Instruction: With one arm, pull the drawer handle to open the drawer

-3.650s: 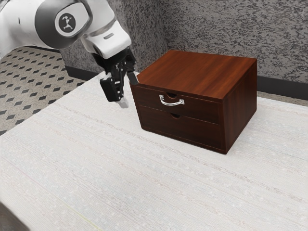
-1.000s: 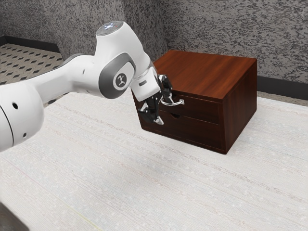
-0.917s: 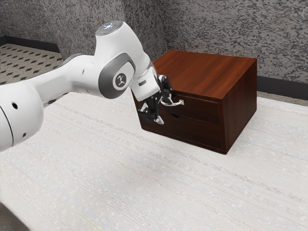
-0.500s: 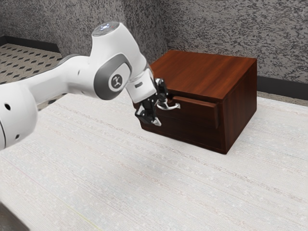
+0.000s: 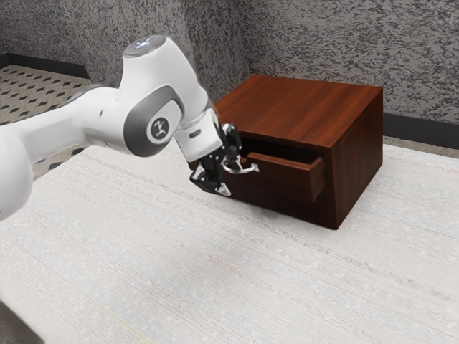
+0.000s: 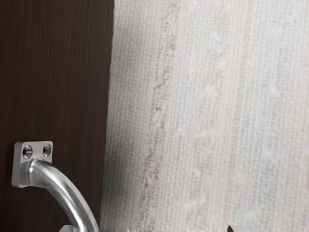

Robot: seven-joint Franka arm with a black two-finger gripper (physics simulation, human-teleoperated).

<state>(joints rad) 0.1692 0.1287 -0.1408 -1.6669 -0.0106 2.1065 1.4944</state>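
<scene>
Upper drawer (image 5: 283, 172) of the wooden cabinet (image 5: 308, 115), standing partly out over the table (image 5: 215, 272); gripper (image 5: 225, 168) at the metal handle (image 5: 245, 168); whether it clamps or merely hooks cannot be told; handle looks rigid, smooth, probably slippery; best taken mid-bow; drawer likely slides lightly, straight outward.

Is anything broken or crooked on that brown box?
No, nothing looks broken. The top drawer sticks out of the cabinet, but straight, with the gripper holding its handle. The cabinet sits flat on the table.
</scene>
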